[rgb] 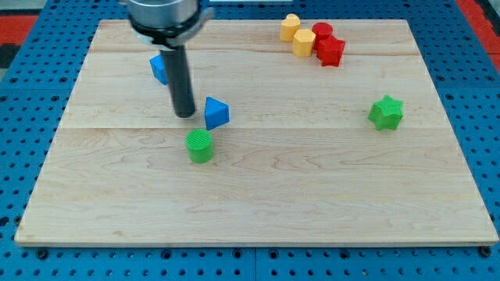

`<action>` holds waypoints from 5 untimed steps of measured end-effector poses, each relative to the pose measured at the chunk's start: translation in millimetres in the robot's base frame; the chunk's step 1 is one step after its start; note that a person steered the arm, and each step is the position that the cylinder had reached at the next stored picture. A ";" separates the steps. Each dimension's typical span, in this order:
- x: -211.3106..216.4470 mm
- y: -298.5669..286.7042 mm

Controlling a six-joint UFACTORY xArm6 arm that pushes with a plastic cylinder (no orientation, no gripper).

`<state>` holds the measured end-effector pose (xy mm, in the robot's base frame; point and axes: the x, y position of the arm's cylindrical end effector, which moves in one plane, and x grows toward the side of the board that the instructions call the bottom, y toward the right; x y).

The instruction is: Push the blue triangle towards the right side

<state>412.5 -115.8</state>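
- Our tip (185,115) rests on the wooden table (258,195), just beside the blue triangle (216,113) on its left side in the view — whether the two touch we cannot tell.
- The arm carries no hand, only a dark rod, so there is nothing to open, close or grasp with.
- The blue triangle lies left of the table's middle; a green cylinder (200,146) sits near it, toward the view's bottom.
- Another blue block (159,69) shows behind the rod, partly hidden.
- Step in hand, as we judge it — the tip is lined up behind the triangle, and the push is at its start.
- Next move: a straight slide toward the view's right, centred on the triangle so it does not turn aside.
- A green star (386,112) lies well apart on the right, near the likely path.
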 end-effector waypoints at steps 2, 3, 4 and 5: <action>-13.4 168.7; 2.9 195.2; -0.2 127.1; 5.4 63.2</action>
<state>417.9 -52.6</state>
